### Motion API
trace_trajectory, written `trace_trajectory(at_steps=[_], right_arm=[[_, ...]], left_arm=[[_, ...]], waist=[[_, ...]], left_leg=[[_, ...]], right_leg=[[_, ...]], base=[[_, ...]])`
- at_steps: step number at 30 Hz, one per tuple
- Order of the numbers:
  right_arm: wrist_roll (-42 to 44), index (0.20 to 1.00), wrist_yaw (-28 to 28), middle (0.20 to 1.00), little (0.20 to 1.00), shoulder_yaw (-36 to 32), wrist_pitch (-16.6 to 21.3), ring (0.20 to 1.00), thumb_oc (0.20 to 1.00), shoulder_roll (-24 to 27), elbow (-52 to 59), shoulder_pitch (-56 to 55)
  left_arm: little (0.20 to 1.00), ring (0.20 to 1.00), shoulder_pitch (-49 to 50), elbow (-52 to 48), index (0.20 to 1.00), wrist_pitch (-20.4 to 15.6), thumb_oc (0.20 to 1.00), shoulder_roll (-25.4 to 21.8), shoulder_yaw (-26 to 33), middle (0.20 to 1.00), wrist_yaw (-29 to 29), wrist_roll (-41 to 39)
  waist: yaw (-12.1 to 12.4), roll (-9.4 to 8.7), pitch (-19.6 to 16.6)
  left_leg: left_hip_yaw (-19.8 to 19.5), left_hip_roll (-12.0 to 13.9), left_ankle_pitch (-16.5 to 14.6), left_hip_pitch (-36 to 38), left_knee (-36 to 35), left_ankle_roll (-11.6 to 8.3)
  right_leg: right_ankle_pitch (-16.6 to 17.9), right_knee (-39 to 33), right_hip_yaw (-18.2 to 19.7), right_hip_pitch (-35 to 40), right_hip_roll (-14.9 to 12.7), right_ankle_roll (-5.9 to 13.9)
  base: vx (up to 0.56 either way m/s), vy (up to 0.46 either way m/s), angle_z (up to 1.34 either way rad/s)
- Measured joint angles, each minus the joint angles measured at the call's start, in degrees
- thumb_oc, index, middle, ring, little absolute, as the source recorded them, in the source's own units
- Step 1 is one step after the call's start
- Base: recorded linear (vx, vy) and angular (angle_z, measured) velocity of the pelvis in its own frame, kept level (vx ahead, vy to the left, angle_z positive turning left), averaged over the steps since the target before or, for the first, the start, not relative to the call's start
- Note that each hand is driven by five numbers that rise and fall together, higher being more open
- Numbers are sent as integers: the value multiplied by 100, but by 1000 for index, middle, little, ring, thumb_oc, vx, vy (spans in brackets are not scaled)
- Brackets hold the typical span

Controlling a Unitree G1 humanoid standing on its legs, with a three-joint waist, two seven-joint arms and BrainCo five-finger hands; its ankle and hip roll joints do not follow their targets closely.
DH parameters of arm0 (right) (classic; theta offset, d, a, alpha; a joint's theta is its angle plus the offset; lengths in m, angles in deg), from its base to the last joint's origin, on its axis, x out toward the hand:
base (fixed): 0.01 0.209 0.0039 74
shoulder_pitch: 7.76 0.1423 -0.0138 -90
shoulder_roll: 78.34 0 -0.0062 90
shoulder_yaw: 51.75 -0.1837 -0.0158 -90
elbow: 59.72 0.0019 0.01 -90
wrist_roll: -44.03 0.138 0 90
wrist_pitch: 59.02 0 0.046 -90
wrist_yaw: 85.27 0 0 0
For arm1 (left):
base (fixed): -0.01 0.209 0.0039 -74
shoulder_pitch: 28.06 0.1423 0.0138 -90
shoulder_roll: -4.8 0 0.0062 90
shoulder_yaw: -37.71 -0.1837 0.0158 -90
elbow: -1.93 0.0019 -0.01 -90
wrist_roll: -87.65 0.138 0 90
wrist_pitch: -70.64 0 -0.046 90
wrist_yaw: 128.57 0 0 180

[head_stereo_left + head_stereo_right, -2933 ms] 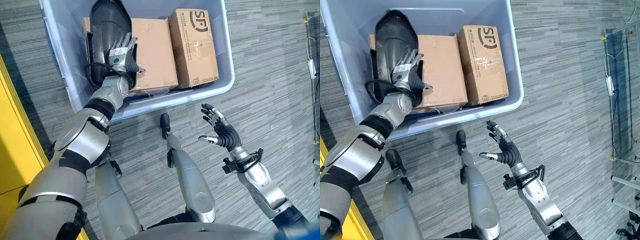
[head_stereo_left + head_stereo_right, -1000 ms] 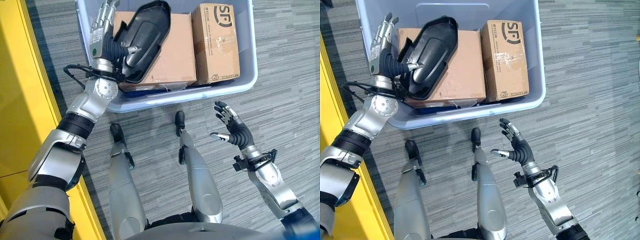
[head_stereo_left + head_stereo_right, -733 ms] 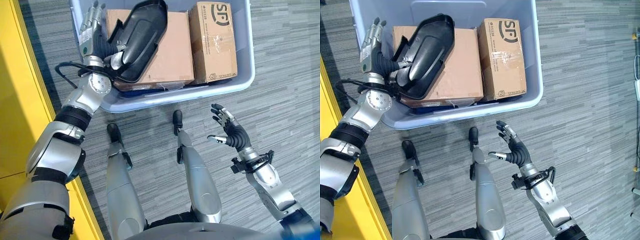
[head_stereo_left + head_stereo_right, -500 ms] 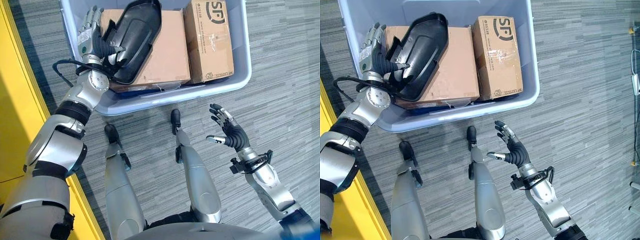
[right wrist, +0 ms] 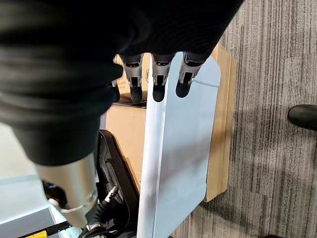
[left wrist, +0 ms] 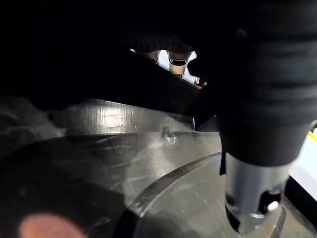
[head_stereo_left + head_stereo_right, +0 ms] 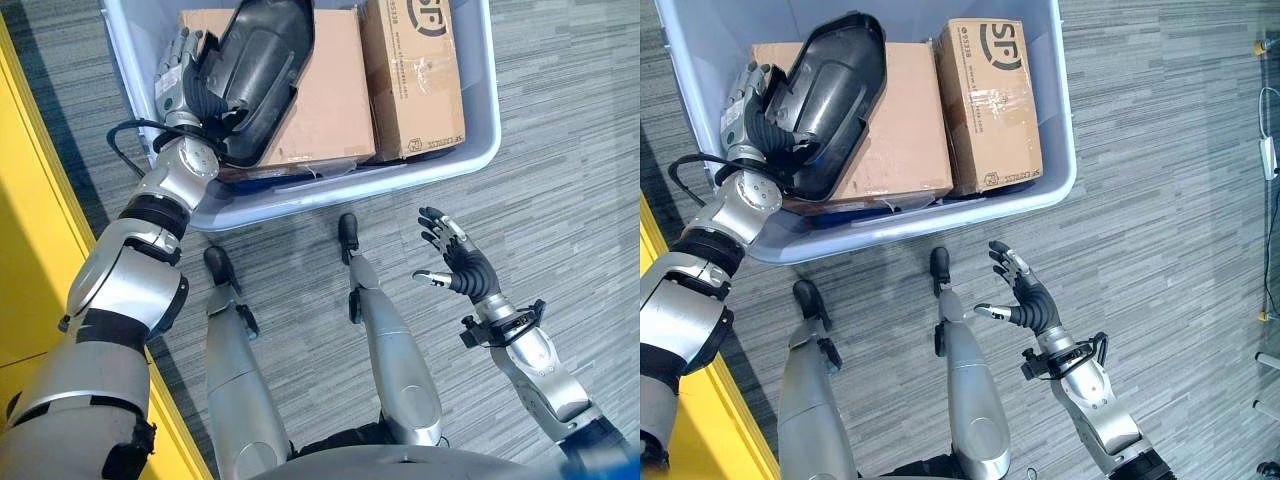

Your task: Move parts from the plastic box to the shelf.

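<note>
A black moulded part (image 7: 262, 68) leans tilted over the left end of the blue-grey plastic box (image 7: 330, 192). My left hand (image 7: 178, 88) is open at its left edge, fingers behind it and thumb in front. In the left wrist view the thumb (image 6: 252, 198) presses on the part's glossy black surface (image 6: 124, 173). My right hand (image 7: 462, 270) hovers open above the carpet, in front of the box's right corner, holding nothing. In the right wrist view its straight fingers (image 5: 157, 88) point toward the box rim (image 5: 178, 163).
Two cardboard cartons lie in the box: a large one (image 7: 325, 95) under the black part and a narrower one (image 7: 415, 70) at the right. A yellow panel (image 7: 30, 250) runs along the left side. Grey striped carpet (image 7: 560, 150) lies open to the right.
Since the earliest frames my left hand has moved to the left edge of the black part, which now slants further over the large carton. The camera has shifted. The right hand keeps its pose.
</note>
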Motion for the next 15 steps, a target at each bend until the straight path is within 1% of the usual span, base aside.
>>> trace_trajectory(at_steps=[5,9,15], right_arm=[[8,1000,-4,1000,1000,50,0,1000,1000,2,15,-1],[8,1000,-5,1000,1000,192,0,1000,1000,3,21,-2],[10,1000,-4,1000,1000,192,-1,1000,1000,4,23,-2]], left_arm=[[1000,1000,-6,3,1000,2,1000,6,117,1000,2,-332],[1000,1000,-32,116,1000,-4,1000,37,240,1000,5,-436],[1000,1000,-31,183,1000,3,1000,85,238,1000,88,-435]], waist=[[-3,-40,-28],[-12,-102,-85],[-13,-104,-86]], left_leg=[[29,22,-25,-45,43,2],[24,47,-43,-176,101,-6],[14,44,-45,-199,107,-6]], right_leg=[[2,22,60,-75,17,-2],[5,34,79,-190,43,-4],[7,33,77,-208,42,-2]], base=[[5,1,-5],[1,-2,-1],[0,0,0]])
